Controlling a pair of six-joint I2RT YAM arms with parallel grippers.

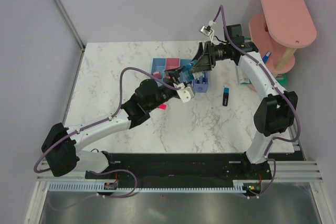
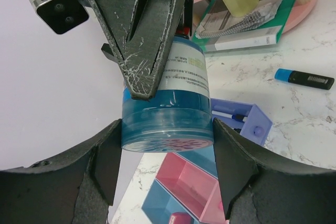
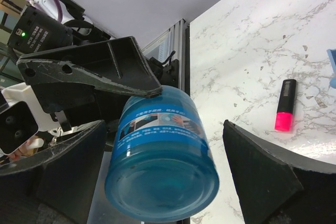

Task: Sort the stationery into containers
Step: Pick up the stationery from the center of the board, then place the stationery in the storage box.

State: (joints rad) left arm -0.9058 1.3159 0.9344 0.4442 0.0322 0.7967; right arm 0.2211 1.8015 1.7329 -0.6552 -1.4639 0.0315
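Note:
The round blue pot (image 1: 186, 70) hangs in the air between both grippers, above the row of trays (image 1: 157, 67). My left gripper (image 2: 167, 153) is shut on one end of the pot (image 2: 168, 114), with both fingers touching its sides. My right gripper (image 3: 164, 169) is open around the other end (image 3: 163, 171), with a gap at its right finger. A pink-ended highlighter (image 3: 284, 111) lies on the table. A blue-ended highlighter (image 1: 226, 96) lies right of the trays and also shows in the left wrist view (image 2: 304, 78). Thin pens (image 2: 231, 115) lie in the violet-blue tray (image 2: 257, 127).
The pink tray (image 2: 184, 179) and a blue tray (image 2: 155, 205) lie below the pot; a reddish eraser (image 2: 181, 217) sits in the blue one. A pink two-tier shelf (image 1: 286, 17) stands at the back right, with a green tray (image 2: 239, 40) of packets at its foot.

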